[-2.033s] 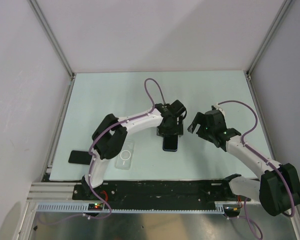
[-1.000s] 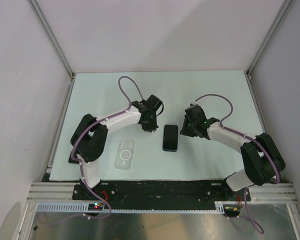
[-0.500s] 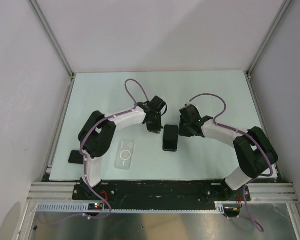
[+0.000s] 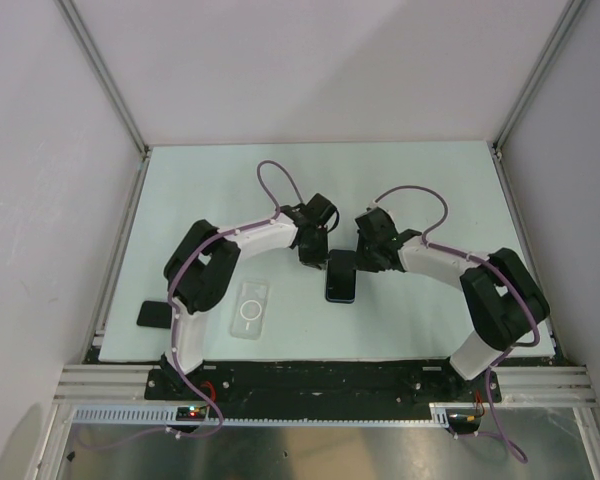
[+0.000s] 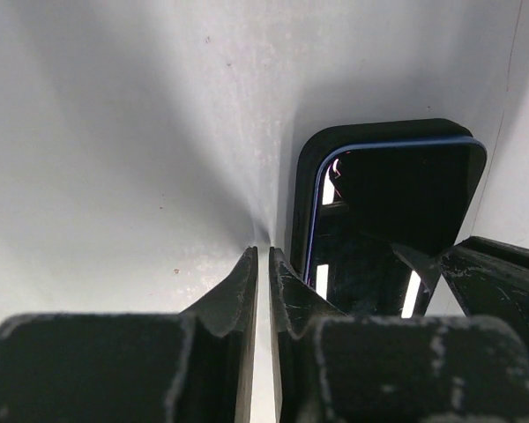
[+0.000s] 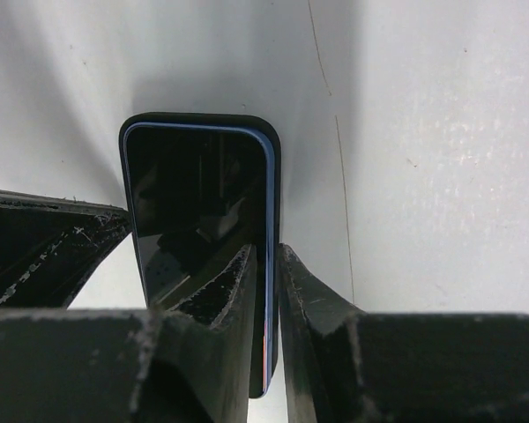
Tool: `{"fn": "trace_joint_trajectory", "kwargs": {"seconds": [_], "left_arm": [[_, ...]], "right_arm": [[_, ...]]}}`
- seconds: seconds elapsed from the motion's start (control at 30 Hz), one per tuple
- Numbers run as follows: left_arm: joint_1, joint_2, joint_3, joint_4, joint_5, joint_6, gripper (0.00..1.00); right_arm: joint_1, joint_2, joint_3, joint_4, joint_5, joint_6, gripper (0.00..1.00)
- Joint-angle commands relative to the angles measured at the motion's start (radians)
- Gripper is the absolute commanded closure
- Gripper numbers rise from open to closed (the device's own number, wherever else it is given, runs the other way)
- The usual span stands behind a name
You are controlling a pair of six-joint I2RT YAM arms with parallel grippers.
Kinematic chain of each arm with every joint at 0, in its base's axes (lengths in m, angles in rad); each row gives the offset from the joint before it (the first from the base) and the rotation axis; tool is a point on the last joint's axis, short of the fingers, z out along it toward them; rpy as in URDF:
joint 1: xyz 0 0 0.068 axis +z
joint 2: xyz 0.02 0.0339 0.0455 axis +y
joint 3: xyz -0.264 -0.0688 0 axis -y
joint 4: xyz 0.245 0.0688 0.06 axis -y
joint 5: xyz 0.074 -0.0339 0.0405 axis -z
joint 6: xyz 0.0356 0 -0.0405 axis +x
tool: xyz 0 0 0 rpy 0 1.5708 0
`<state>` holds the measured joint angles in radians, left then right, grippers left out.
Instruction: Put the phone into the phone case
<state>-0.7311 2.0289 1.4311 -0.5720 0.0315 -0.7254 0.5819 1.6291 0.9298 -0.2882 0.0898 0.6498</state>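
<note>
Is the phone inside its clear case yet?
Not yet. The phone lies flat on a black case; the clear case sits empty, apart from it.

both arms bend at the elbow and reach inward, wrists tipped down and nearly facing each other. the left claw [image 5: 263, 251] and right claw [image 6: 266, 251] each have fingers pressed almost together, seemingly only a slit apart.

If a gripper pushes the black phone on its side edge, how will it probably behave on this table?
The phone looks thin, rigid and lies flat, so it will probably slide rather than tip or bend. Its glossy screen seems slippery, so a press from above may skid. The low rounded edge probably gives little grip.
</note>
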Motion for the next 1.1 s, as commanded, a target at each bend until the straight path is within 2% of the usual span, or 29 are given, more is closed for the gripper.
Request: {"fn": "trace_joint_trajectory", "kwargs": {"seconds": [0.0,1.07], "left_arm": [[-0.005,0.007,0.037,0.014,0.011,0.004,0.87],[-0.015,0.007,0.044,0.014,0.014,0.006,0.87]], "right_arm": [[0.014,0.025,0.047,0.002,0.028,-0.018,0.8],[0.062,0.193,0.11,-0.067,0.057,0.009,0.85]]}}
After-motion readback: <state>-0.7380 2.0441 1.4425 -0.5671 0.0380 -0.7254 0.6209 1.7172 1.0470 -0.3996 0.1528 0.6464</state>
